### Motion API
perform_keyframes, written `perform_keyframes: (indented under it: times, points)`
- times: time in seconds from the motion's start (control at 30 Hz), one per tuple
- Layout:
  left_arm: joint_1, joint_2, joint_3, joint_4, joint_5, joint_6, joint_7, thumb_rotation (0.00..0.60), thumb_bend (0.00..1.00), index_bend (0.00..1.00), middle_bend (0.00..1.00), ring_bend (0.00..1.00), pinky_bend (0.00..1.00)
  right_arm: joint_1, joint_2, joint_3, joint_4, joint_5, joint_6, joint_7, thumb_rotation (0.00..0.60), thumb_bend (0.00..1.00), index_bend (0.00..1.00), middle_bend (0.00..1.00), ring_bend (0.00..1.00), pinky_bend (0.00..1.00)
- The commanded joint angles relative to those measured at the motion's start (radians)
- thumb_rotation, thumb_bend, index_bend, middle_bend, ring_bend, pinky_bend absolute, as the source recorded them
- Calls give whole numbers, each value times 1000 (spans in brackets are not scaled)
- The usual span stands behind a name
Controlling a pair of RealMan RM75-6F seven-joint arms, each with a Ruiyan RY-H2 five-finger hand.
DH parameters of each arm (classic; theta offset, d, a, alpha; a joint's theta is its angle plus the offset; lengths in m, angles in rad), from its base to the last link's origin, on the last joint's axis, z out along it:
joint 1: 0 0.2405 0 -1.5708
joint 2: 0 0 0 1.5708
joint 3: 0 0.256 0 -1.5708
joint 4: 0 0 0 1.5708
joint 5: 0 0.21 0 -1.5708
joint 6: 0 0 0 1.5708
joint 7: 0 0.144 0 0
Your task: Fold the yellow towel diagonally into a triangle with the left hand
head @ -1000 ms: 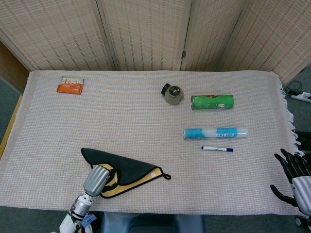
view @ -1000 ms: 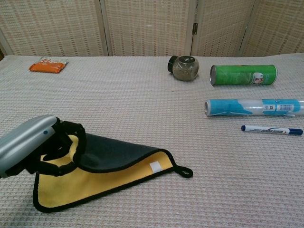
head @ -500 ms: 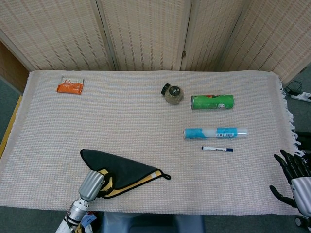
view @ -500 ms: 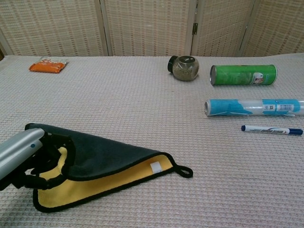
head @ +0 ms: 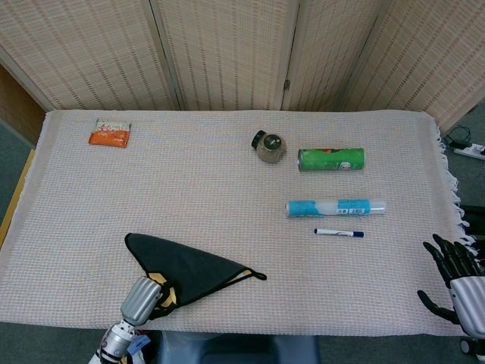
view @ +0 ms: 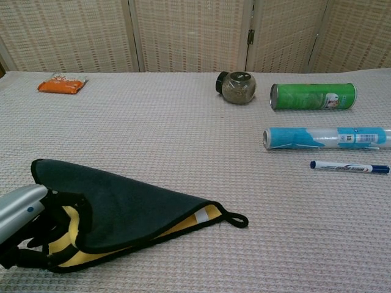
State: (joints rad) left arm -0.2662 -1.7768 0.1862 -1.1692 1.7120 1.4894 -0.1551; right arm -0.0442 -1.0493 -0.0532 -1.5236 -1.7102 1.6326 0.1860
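Item count, as seen across the head view and chest view:

- 1 towel (head: 193, 267), folded, is counted.
- 1 orange packet (head: 110, 134) is counted.
- 1 round jar (head: 270, 147) is counted.
- 1 green can (head: 331, 159) is counted.
- 1 blue-and-white tube (head: 335, 207) is counted.
- 1 marker pen (head: 339, 233) is counted.
- 1 woven table cover (head: 189, 189) is counted.
- 2 hands are counted: 1 left hand (view: 46, 235) and 1 right hand (head: 455, 265).

6 loose items are thus recorded on the cover.
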Motion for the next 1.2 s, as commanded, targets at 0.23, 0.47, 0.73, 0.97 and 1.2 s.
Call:
perform_keyframes:
  times: [0.23,0.47,0.73,0.97,1.2]
  points:
    - [9,20,7,-4,18,-7,6,600,435,386,1000,1000,1000,-1,-1,-3,-1,-4,4,-2,600,335,0,0,0,0]
    - [25,91,4,-58,32,25,42,600,436,376,1000,1000,1000,-1,0,-3,1,-4,4,1,600,335,0,0,0,0]
    - [52,188,-12,-125,34,70,114,600,436,375,1000,1000,1000,2,-2,-3,-2,-4,0,-5,600,335,0,0,0,0]
    - [31,283,-43,-318,-34,-11,107,600,451,385,1000,1000,1000,7,-5,-2,-7,-5,-6,-15,600,335,0,0,0,0]
    - [-18,321,-33,-477,-107,-206,299,600,583,329,1000,1000,1000,7,-1,-7,-6,-16,-2,-8,600,336,0,0,0,0]
